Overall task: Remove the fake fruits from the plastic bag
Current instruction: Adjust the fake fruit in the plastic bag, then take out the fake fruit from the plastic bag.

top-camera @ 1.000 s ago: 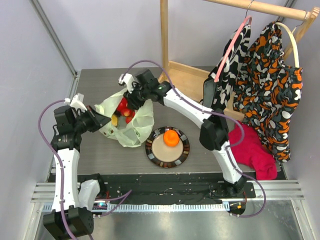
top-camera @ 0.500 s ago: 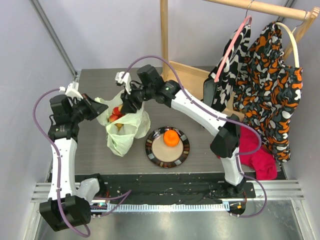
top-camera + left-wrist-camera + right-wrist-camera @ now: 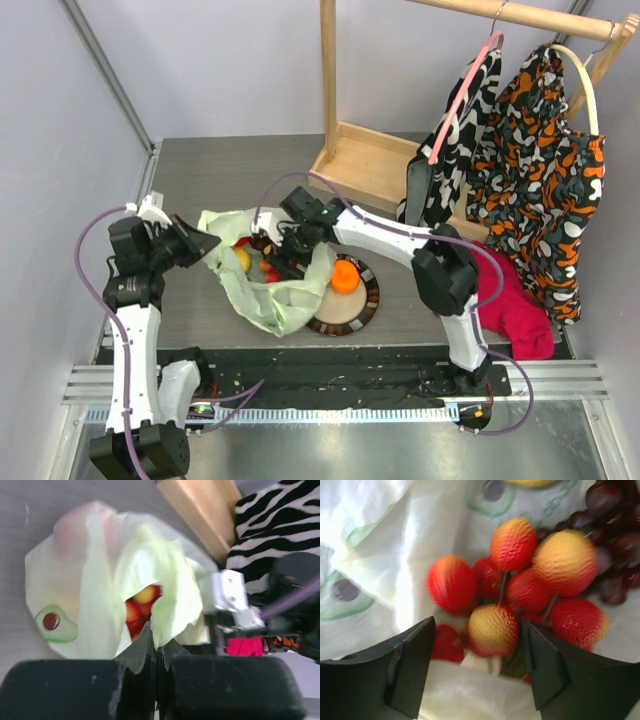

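Note:
The pale green plastic bag (image 3: 262, 290) lies open on the table left of the plate, also in the left wrist view (image 3: 95, 595). My left gripper (image 3: 208, 245) is shut on the bag's left edge (image 3: 160, 630). My right gripper (image 3: 278, 262) is open inside the bag's mouth, its fingers (image 3: 410, 665) either side of a bunch of red and yellow berries (image 3: 492, 630). Dark purple grapes (image 3: 610, 535) lie beside them at upper right. A yellow lemon (image 3: 241, 257) shows in the bag. An orange (image 3: 344, 276) sits on the dark-rimmed plate (image 3: 366, 300).
A wooden clothes rack (image 3: 365, 165) stands at the back right with patterned clothes (image 3: 535, 165) hanging. A red cloth (image 3: 510, 300) lies at the right table edge. The bag partly covers the plate's left rim.
The bag has come down and towards the plate and now is open, its left edge held up. My right gripper has moved nearer and right with it and opened among the berries. My left gripper is back about where it was.

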You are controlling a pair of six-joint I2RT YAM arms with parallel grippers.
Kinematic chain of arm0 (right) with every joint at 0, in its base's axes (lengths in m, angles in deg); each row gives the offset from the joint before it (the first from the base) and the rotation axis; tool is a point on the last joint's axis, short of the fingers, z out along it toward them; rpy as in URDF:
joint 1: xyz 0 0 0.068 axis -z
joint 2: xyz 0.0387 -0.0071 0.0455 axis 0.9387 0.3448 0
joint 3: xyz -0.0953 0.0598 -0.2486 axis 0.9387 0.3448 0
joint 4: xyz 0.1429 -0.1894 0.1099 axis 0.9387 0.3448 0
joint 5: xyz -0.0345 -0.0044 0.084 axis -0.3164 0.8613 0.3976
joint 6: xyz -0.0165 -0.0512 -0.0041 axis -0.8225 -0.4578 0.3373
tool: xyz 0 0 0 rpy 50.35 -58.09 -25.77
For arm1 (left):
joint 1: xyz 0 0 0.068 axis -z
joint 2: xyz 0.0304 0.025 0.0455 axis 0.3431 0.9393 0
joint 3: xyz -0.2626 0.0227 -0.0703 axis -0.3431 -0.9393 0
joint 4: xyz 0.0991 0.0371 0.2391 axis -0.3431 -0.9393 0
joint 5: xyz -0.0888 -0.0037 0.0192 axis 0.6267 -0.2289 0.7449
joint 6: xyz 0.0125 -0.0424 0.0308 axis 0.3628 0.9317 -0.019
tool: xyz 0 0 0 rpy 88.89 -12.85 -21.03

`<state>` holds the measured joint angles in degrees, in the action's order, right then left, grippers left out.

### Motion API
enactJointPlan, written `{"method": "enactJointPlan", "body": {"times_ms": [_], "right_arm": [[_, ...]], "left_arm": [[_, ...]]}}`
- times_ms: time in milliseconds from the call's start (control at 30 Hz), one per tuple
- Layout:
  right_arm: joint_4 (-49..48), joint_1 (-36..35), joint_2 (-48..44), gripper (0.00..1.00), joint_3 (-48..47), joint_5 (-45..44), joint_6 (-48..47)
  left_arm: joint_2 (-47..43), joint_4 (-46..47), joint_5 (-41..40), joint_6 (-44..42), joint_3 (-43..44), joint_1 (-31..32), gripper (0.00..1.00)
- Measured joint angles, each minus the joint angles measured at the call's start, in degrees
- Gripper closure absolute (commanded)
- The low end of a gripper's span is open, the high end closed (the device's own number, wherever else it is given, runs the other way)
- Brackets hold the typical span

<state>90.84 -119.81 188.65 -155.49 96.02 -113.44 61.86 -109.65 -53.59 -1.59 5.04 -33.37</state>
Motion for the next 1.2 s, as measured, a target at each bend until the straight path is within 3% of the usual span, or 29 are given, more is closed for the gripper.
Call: {"method": "enactJointPlan", "body": {"times_ms": [133,167,333,467,767,867,1200], "right_arm": [[2.3,-1.3,-9.4,0.27,5.7,-1.7,-0.6],[2.3,-1.5,-11.7,0.32,6.1,-1.8,-0.6],[-1.0,-3.5,-20.5,0.44,3.2,-1.9,-0.7],[-3.3,-5.0,-15.9,0.48,-1.4,-2.1,-0.9],[-3.1,-6.2,0.0,0.44,-3.9,-8.5,-2.0],[-2.8,-6.3,0.4,0.40,-3.9,-11.8,-3.8],[-3.3,-7.2,-0.6,0.43,1.9,-20.1,-11.0]], "left_arm": [[-2.4,-4.2,-0.7,0.7,-3.4,0.0,1.00],[-2.5,-4.7,-0.9,0.9,-4.1,0.0,1.00],[-2.2,-5.0,-1.3,3.0,-6.7,0.0,1.00],[-1.9,-4.7,-1.3,3.6,-6.8,0.0,1.00],[-3.0,-4.5,-1.4,3.4,-6.8,0.0,1.00],[-3.3,-4.5,-1.4,3.4,-6.8,0.0,1.00],[-3.4,-3.6,-1.8,3.4,-6.8,0.0,1.00]]}}
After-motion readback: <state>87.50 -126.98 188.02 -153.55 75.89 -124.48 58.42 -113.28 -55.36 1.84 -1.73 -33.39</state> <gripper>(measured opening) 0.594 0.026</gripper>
